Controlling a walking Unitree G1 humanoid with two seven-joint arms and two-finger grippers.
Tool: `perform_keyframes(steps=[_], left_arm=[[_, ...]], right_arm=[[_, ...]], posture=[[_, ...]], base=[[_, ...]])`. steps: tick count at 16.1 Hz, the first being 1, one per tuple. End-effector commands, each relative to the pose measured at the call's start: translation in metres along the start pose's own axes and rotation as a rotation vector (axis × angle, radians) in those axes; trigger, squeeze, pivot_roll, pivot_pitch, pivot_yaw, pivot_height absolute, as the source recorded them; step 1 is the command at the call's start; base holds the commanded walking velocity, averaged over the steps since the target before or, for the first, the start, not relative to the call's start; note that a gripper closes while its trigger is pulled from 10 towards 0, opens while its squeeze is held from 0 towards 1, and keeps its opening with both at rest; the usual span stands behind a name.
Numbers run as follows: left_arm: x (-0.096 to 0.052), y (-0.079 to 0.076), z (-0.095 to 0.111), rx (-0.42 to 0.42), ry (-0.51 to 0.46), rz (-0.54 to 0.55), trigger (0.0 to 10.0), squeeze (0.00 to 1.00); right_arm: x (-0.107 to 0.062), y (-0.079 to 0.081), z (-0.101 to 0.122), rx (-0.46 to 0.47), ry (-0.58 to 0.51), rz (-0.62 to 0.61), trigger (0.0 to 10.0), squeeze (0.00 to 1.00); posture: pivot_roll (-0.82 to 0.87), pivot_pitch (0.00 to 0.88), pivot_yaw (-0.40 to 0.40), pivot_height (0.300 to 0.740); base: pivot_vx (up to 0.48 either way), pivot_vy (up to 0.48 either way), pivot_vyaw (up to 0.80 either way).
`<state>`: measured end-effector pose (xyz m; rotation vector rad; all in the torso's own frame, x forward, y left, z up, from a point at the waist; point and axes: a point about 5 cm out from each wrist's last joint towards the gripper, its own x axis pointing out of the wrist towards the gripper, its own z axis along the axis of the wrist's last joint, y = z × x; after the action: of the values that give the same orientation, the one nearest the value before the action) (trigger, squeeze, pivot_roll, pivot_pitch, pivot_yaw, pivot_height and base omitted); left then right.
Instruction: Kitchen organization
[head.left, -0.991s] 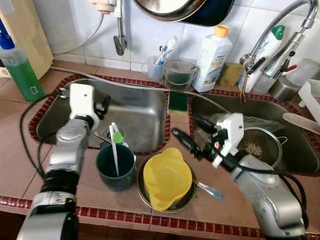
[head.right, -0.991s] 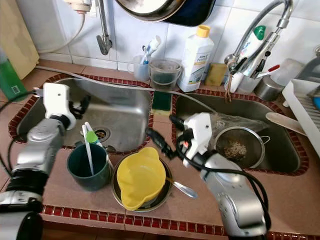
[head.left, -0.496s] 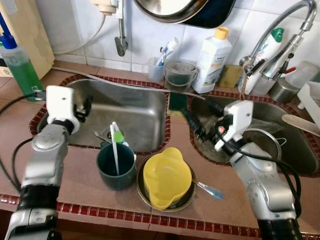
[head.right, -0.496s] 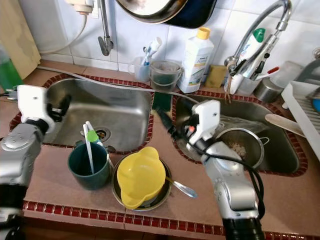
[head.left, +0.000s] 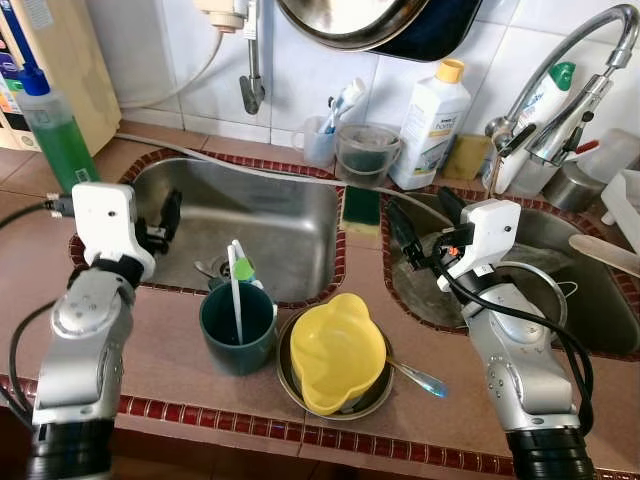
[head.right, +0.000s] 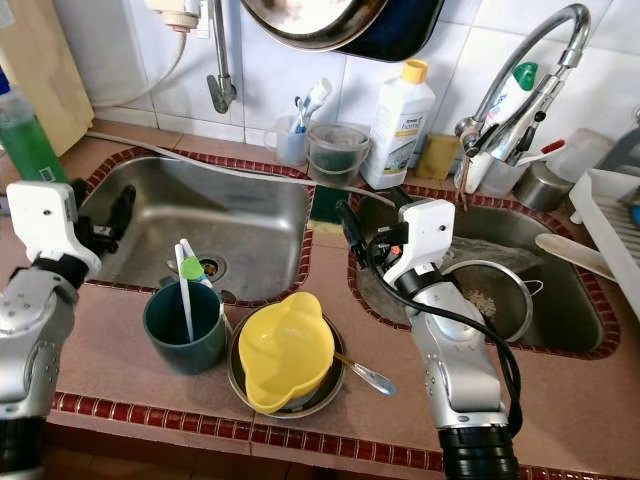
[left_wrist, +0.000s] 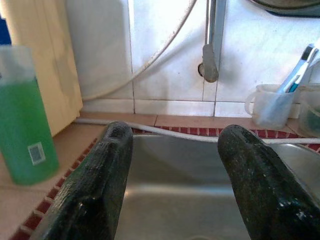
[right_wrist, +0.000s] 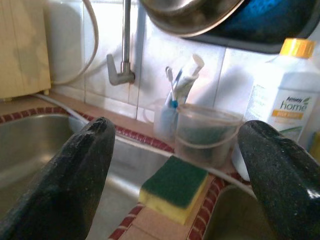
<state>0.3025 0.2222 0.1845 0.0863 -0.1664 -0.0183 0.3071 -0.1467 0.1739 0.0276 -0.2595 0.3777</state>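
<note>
Right wrist view: hand (right_wrist: 180, 165) open, bottle (right_wrist: 280, 107) cut off.

- Right gripper (head.left: 420, 218) has moved off the yellow bowl (head.left: 335, 352), back toward the sponge (head.left: 359, 205).
- Left gripper (head.left: 170, 211) has withdrawn from the green cup (head.left: 237, 327) leftward.

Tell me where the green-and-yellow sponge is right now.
The sponge lies on the tiled divider between the two sinks, just in front of the small clear bucket, with the open right gripper hovering close on its right.
</note>
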Motion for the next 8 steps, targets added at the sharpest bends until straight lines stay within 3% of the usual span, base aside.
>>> perform_keyframes(steps=[1, 5, 8], left_arm=[[-0.002, -0.006, 0.001, -0.027, 0.005, -0.007, 10.0, 0.0], [-0.003, -0.015, -0.001, -0.031, -0.008, -0.019, 10.0, 0.0], [-0.003, -0.017, -0.002, -0.078, -0.004, -0.009, 10.0, 0.0]], right_arm=[[0.0, -0.005, -0.004, 0.011, 0.01, -0.031, 10.0, 0.0], [0.007, -0.005, -0.002, 0.009, -0.014, -0.025, 10.0, 0.0], [0.012, -0.003, 0.0, 0.022, -0.036, -0.03, 10.0, 0.0]], posture=[[0.06, 0.0, -0.112, 0.74], [0.07, 0.0, -0.12, 0.74], [0.07, 0.0, -0.126, 0.74]], base=[[0.0, 0.0, 0.0], [0.0, 0.0, 0.0], [0.0, 0.0, 0.0]])
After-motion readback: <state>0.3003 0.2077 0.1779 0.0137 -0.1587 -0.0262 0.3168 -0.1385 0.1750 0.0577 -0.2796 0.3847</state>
